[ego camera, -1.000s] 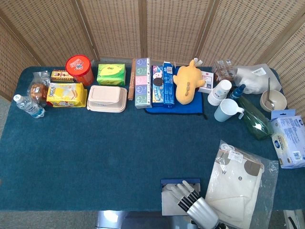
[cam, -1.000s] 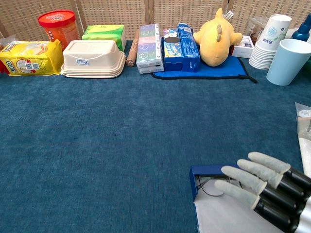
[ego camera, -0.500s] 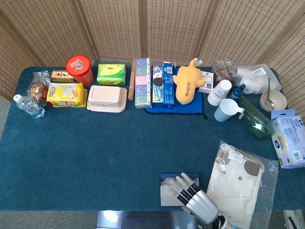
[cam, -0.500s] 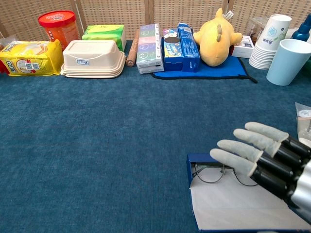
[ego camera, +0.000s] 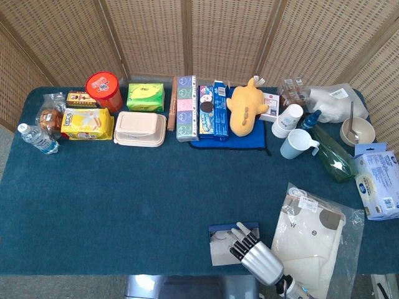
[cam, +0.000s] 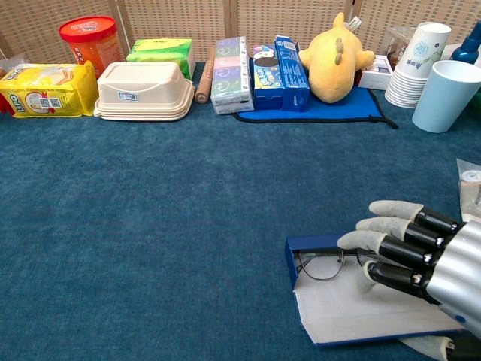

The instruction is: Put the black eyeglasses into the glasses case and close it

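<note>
1. Gripping the open glasses case at the near right edge of the desk, the right hand had its fingers curled loosely down, the thumb under the case's near edge. The left hand was out of sight.
2. The glasses lay inside the case at its far end, thin dark wire rims against the pale lining.
3. They looked light and fragile, with lenses that would smudge; the case seemed stiffer, and its lid edge was likely the place to press it shut.
4. A bagged cloth lay just right of the case. The plush toy, cups, mug and boxes along the far edge stood well apart, blocking nothing.
</note>
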Robot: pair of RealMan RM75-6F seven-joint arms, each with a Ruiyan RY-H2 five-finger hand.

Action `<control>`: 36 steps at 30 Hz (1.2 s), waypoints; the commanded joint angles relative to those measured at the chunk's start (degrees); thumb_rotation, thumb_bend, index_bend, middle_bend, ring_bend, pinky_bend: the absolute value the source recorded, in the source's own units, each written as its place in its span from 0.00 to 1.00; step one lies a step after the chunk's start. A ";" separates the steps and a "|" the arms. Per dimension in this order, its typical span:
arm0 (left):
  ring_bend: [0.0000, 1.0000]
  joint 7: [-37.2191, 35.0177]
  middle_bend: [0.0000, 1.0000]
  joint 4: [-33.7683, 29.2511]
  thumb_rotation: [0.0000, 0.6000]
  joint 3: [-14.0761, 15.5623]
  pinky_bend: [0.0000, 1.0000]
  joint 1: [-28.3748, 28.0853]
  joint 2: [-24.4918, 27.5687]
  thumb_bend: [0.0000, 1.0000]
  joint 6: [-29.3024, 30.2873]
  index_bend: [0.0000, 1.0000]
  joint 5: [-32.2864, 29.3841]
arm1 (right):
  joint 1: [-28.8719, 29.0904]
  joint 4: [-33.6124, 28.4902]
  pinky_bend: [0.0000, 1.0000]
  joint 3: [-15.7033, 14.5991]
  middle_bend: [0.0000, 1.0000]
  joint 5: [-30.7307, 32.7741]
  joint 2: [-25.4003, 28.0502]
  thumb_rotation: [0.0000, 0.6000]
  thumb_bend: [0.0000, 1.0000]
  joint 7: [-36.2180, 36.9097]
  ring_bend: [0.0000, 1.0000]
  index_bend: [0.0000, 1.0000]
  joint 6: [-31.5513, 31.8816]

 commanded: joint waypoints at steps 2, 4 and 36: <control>0.00 -0.08 0.03 0.27 1.00 0.02 0.00 0.05 -0.19 0.31 0.04 0.07 0.10 | 0.39 -1.55 0.20 -0.02 0.29 0.22 0.60 1.00 0.27 -0.97 0.25 0.49 -1.04; 0.00 -0.18 0.03 0.41 1.00 0.06 0.00 0.12 -0.31 0.31 0.03 0.07 0.11 | 0.55 -2.42 0.21 -0.05 0.31 0.42 0.87 1.00 0.28 -1.36 0.26 0.53 -1.72; 0.00 -1.38 0.03 2.35 1.00 0.21 0.00 0.20 -1.77 0.31 -0.69 0.07 0.16 | 6.43 -21.90 0.24 7.66 0.39 9.20 5.61 1.00 0.27 -8.45 0.32 0.62 -14.93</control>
